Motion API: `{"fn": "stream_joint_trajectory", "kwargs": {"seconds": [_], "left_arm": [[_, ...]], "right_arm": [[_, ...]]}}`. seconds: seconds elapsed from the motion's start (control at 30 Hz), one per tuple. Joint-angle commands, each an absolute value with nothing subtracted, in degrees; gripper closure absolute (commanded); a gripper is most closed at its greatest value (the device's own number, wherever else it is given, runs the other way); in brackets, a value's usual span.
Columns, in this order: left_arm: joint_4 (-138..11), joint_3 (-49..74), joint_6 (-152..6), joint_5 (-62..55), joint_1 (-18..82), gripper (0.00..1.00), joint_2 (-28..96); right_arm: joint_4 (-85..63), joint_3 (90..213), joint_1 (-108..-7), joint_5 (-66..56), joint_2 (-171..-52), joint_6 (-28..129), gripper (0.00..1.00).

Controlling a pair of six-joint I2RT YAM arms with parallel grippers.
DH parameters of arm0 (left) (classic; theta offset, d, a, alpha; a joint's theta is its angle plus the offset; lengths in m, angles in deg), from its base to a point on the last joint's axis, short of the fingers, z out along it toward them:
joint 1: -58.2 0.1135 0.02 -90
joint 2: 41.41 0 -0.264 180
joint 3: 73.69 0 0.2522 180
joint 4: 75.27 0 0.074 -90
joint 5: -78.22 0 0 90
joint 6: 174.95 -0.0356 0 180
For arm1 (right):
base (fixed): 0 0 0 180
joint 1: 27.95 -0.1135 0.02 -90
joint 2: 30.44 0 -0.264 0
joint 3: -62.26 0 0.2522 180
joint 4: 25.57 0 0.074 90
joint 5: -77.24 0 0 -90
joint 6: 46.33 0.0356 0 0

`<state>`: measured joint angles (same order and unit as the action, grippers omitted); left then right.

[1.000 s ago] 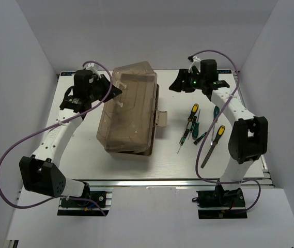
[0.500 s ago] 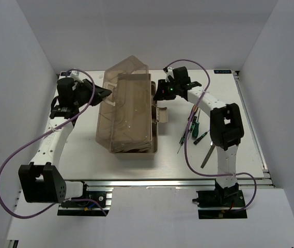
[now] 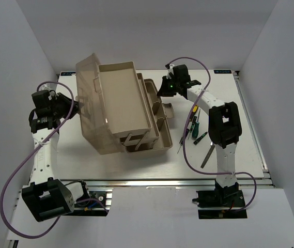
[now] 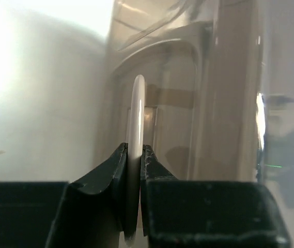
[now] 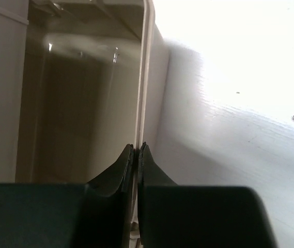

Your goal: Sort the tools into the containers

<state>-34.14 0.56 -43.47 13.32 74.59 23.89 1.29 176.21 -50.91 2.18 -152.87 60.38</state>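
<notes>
The box point(image 3: 156, 138) sits open in the middle of the tabletop point(image 3: 152, 166), a bit to the left. It is beige. Its brown see-through lid point(image 3: 87, 101) stands up on the left side. A flat beige tray point(image 3: 120, 98) is up above the lower part, next to the lid.

The tools are not in the box. They lie on the tabletop to its right. I see thin screwdrivers point(image 3: 193, 114) with yellow-and-black or green handles and dark shafts. The file point(image 3: 207, 156) lies nearest to me. My right arm reaches over them and hides part of the file.

My left pincer point(image 4: 134, 150) is squeezed tight on a thin pale handle point(image 4: 136, 111) on the lid. In the left wrist view I see the brown lid just behind it. My right pincer point(image 5: 136, 147) is pinched on the thin beige wall of the box, at its far right side. Bright tabletop is to the right of that wall.

Half a second ago the lid was low over the box and I could not see the tray well. Now the lid has swung wide to the left and the tray is up. My left arm has gone left with it. My right pincer has stayed at the box. The tools have not moved.
</notes>
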Motion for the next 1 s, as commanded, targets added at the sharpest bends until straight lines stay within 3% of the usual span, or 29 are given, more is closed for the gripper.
{"fn": "stream_joint_trajectory", "kwargs": {"seconds": [0.0, 0.03, 0.07, 0.2, 0.3, 0.53, 0.63, 0.67, 0.77, 0.8, 0.87, 0.9, 0.97], "left_arm": [[-30.6, 4.1, -48.0, -3.2, 76.4, 0.78, 20.7], [-30.0, 3.3, -48.2, -4.9, 76.4, 0.74, 20.7], [-29.5, 2.8, -48.5, -7.8, 76.5, 0.61, 20.7], [-30.7, -0.2, -49.2, -8.4, 76.5, 0.41, 21.9], [-29.8, -1.2, -49.2, -10.8, 76.7, 0.30, 23.2], [-28.0, -0.3, -48.9, -14.0, 77.4, 0.29, 23.3], [-26.1, 2.7, -48.6, -15.4, 77.4, 0.34, 20.9], [-25.7, 3.6, -48.2, -15.4, 77.4, 0.44, 18.8], [-28.3, 7.0, -48.0, -13.2, 77.4, 0.68, 12.7], [-29.4, 7.7, -48.3, -12.1, 77.4, 0.69, 11.2], [-32.4, 9.7, -48.8, -5.6, 77.4, 0.64, 8.9], [-33.2, 10.4, -49.1, -3.1, 77.4, 0.52, 7.8], [-34.5, 12.1, -48.9, 4.3, 77.4, 0.39, 7.5]], "right_arm": [[0.8, 178.3, -47.4, -2.6, -153.8, 56.1, 1.00], [0.8, 178.3, -47.4, -1.9, -153.9, 56.2, 1.00], [0.8, 178.3, -47.4, -1.4, -154.0, 56.3, 1.00], [0.9, 178.1, -47.6, 1.7, -154.4, 56.8, 1.00], [0.8, 177.5, -47.7, 5.1, -154.1, 57.1, 0.93], [0.8, 176.6, -48.6, 10.2, -153.3, 57.5, 0.81], [1.1, 177.4, -48.6, 15.5, -152.8, 55.0, 0.61], [1.4, 177.8, -48.6, 17.1, -152.0, 52.0, 0.44], [3.6, 179.9, -48.1, 19.0, -148.1, 45.0, 0.22], [3.7, 179.8, -47.8, 17.9, -146.7, 44.0, 0.19], [3.0, 177.6, -46.4, 16.2, -141.6, 40.7, 0.14], [2.3, 176.3, -45.7, 14.2, -139.9, 39.2, 0.12], [1.0, 172.0, -43.3, 12.2, -135.5, 38.0, 0.11]]}}
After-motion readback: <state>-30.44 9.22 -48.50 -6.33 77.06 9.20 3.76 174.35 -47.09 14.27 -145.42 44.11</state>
